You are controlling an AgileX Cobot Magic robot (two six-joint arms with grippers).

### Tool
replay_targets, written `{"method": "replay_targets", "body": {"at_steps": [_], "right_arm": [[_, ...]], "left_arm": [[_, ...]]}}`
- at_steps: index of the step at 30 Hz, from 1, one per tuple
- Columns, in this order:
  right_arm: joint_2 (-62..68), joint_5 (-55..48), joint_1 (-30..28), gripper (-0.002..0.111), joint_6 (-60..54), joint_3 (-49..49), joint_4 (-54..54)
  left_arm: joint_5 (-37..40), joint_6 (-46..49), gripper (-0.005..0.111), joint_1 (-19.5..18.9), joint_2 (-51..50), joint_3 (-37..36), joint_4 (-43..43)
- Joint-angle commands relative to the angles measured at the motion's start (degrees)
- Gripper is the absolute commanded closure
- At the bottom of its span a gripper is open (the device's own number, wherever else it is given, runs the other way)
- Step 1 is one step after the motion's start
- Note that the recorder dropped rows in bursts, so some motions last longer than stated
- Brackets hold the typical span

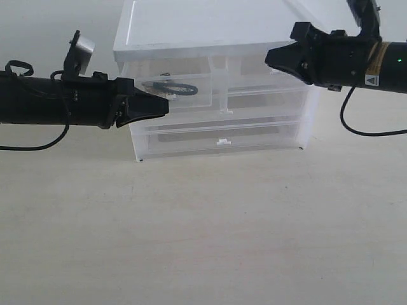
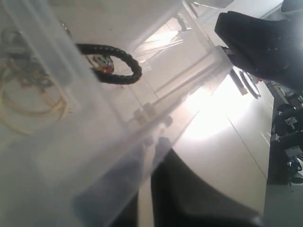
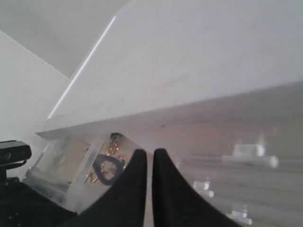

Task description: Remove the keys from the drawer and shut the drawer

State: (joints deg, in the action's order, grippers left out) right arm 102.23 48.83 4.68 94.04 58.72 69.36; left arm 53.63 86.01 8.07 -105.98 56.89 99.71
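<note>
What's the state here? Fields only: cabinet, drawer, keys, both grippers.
cabinet: translucent drawers under a white top
drawer: left half-width one, looks pulled out a little
keys: inside the drawer, not held
left gripper: at the drawer, one finger inside its wall and one outside, nearly together
right gripper: shut, empty, by the cabinet's upper right; contact unclear

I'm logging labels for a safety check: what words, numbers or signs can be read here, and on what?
No text can be read.
Warning-triangle sticker on the right arm: a sign only, print too small.
Cabinet, drawer: no markings.
</note>
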Motion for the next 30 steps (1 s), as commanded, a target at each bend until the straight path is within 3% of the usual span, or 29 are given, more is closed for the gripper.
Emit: {"method": "replay_targets", "body": {"at_steps": [1, 7, 30], "right_arm": [[-0.4, -5.4, 4.8, 0.108, -1.9, 0.6, -1.3], [-0.4, -11.2, 9.6, 0.108, -8.2, 1.8, -8.2], [3.3, -16.3, 11.9, 0.108, -27.7, 3.2, -35.3]], "left_arm": [[1.8, 1.0, 0.102, 0.5, 0.9, -0.2, 0.2], [1.8, 1.0, 0.102, 0.5, 0.9, -0.2, 0.2], [2.2, 1.2, 0.102, 0.5, 1.0, -0.2, 0.2]]}}
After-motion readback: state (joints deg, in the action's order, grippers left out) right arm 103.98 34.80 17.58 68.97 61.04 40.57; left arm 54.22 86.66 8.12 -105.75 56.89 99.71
